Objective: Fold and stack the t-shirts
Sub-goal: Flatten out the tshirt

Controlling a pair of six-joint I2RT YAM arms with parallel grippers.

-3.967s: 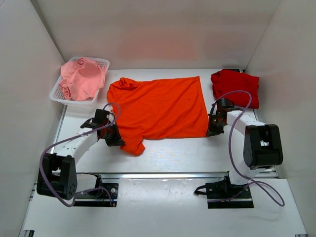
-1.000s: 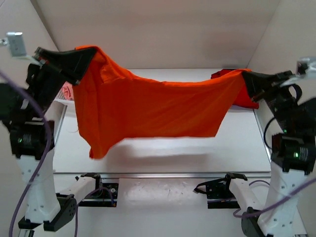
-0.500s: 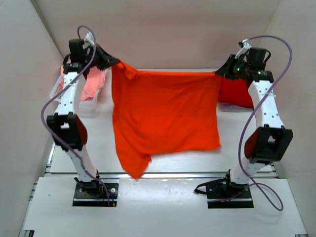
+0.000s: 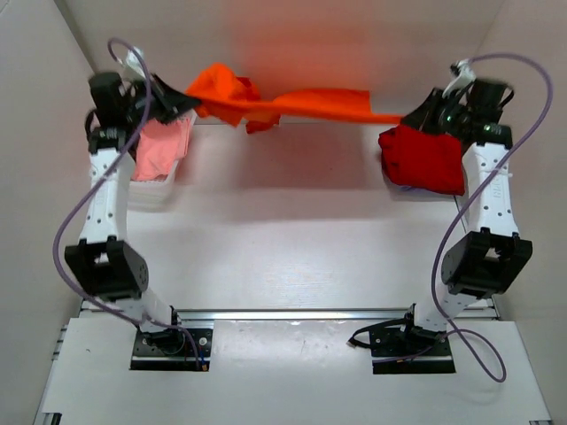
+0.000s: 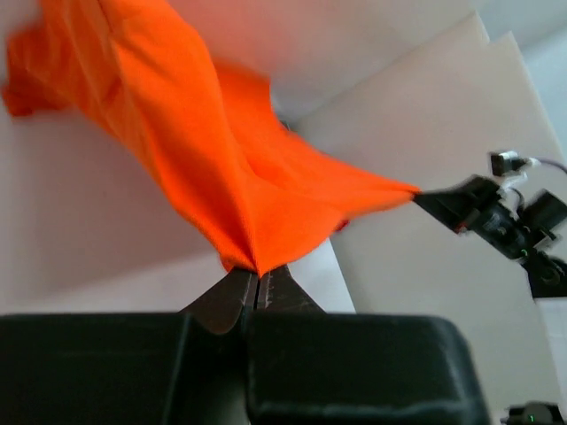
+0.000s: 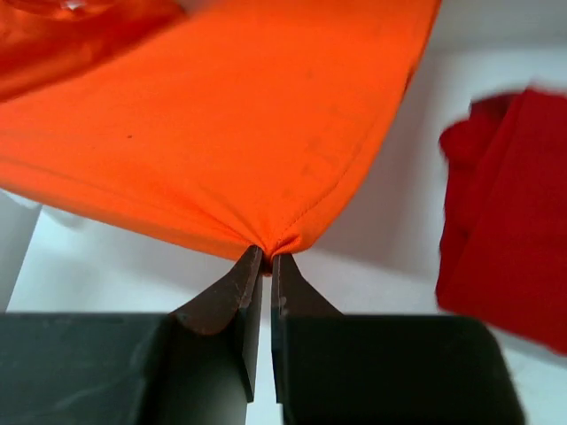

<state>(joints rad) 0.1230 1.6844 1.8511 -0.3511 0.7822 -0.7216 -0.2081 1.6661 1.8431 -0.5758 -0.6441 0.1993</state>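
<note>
Top external view: left gripper [image 4: 188, 100] and right gripper [image 4: 407, 119] each pinch the orange t-shirt [image 4: 310, 102] stretched between them.

A white mesh basket [image 4: 155, 189] sits at the white table's [image 4: 292, 248] far left corner.

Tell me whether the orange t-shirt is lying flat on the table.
No, the orange t-shirt hangs in the air, stretched between the left pincer and the right pincer.
</note>
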